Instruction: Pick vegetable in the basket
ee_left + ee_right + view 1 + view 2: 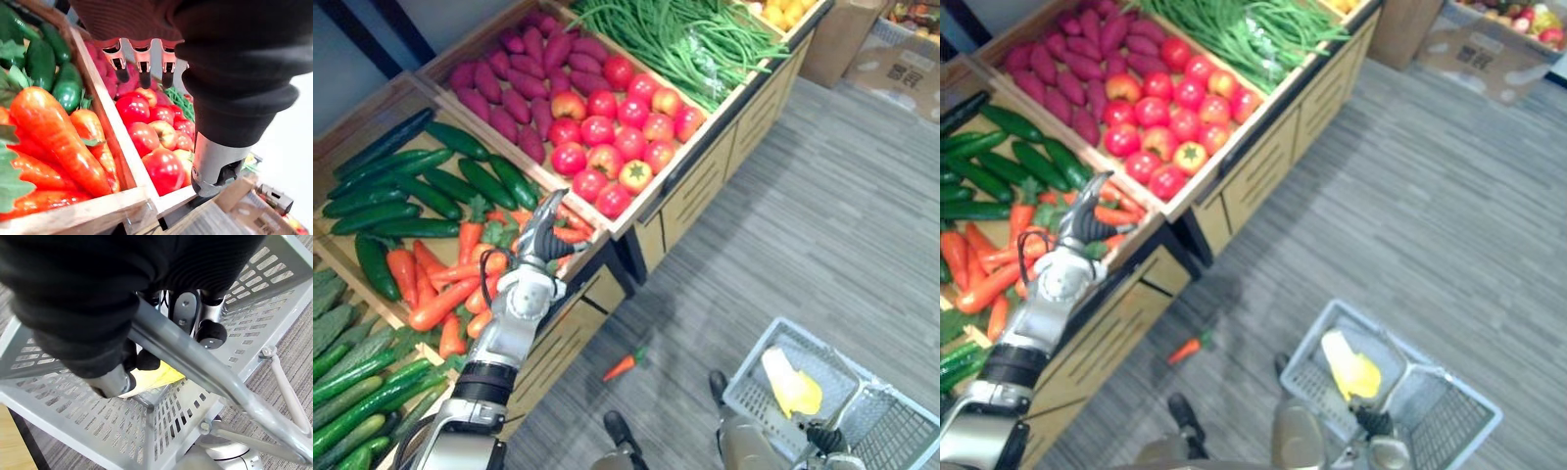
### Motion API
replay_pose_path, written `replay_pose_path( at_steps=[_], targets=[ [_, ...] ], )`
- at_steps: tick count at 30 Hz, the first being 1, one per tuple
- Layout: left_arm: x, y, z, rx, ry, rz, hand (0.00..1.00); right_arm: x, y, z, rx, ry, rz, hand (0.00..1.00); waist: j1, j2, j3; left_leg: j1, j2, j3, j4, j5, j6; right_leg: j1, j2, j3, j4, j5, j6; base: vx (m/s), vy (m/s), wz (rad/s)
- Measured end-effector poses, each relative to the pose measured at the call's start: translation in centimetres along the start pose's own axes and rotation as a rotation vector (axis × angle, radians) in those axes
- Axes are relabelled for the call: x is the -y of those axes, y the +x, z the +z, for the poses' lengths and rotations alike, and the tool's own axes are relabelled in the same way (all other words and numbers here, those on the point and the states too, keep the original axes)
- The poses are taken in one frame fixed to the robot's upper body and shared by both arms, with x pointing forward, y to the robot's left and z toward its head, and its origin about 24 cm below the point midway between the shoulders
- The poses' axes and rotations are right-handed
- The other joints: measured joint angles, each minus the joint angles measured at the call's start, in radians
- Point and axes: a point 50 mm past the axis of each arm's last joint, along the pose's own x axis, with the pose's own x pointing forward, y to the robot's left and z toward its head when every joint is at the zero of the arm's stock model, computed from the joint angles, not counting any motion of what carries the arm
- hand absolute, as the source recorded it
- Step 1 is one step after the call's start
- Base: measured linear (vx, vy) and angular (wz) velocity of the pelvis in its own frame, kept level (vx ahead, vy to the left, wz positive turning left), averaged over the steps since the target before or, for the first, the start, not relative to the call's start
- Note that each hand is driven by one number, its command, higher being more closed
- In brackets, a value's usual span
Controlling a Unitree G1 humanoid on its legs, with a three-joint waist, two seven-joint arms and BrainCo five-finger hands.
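My left arm is stretched forward, left hand (545,232) hovering, fingers straight and loose, thumb apart. Down low on my right, the right hand (185,308) curls round the handle (195,363).

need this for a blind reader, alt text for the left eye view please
The robot's left hand hovers open over the carrots, beside cucumbers and tomatoes. A stray carrot lies on the floor, and the right hand holds a grey basket with something yellow inside.
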Motion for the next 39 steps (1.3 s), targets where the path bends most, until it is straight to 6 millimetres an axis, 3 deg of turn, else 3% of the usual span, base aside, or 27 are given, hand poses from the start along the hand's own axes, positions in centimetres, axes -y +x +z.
replay_pose_path(
  at_steps=[10,16,27,35,37,39],
  targets=[
    [-0.8,0.1,0.4,0.17,0.457,-0.148,0.0,0.1,-0.1,-0.1,0.006,-0.004,-0.01,1.0,-0.001,0.004,-0.002,-0.003,0.002,0.013,0.0,0.002,0.0,-0.003,0.001,0.0,-0.001,0.0,0.0,0.01,-0.003,0.0],
    [-0.1,0.3,0.7,0.235,0.586,-0.227,0.0,-0.1,-0.1,0.3,0.028,-0.018,0.0,1.0,-0.002,0.005,-0.004,-0.016,0.005,0.035,0.002,0.003,-0.001,-0.03,0.006,0.02,-0.002,0.011,-0.001,0.03,-0.013,-0.09],
    [-0.1,0.1,0.3,0.208,0.587,-0.254,0.0,-0.3,-0.3,0.0,0.03,-0.029,0.02,1.0,-0.002,0.008,-0.006,-0.018,0.011,0.037,0.002,0.004,-0.002,-0.033,0.007,0.021,-0.001,0.013,-0.001,0.01,-0.006,-0.02],
    [-2.5,-2.0,-1.3,0.101,0.504,-0.162,0.0,0.2,-0.5,-0.7,0.002,0.002,0.009,1.0,0.0,0.014,-0.014,-0.015,0.009,-0.019,0.006,0.011,-0.001,0.005,0.001,-0.027,-0.009,0.013,-0.001,0.03,-0.006,0.17],
    [-3.1,-3.2,-2.4,0.017,0.393,-0.12,0.0,0.4,-0.7,-1.2,-0.016,0.006,0.006,1.0,0.023,0.015,-0.025,-0.015,0.007,-0.028,0.006,0.014,0.0,0.013,-0.003,-0.037,-0.01,0.012,-0.001,0.0,0.001,0.16],
    [-3.2,-4.2,-3.7,-0.062,0.307,-0.095,0.0,0.7,-0.7,-1.4,-0.028,0.016,-0.007,1.0,0.024,0.018,-0.027,-0.016,0.001,-0.048,0.003,0.018,0.005,0.025,-0.01,-0.053,-0.016,0.012,-0.001,-0.02,0.003,0.25]
  ],
)
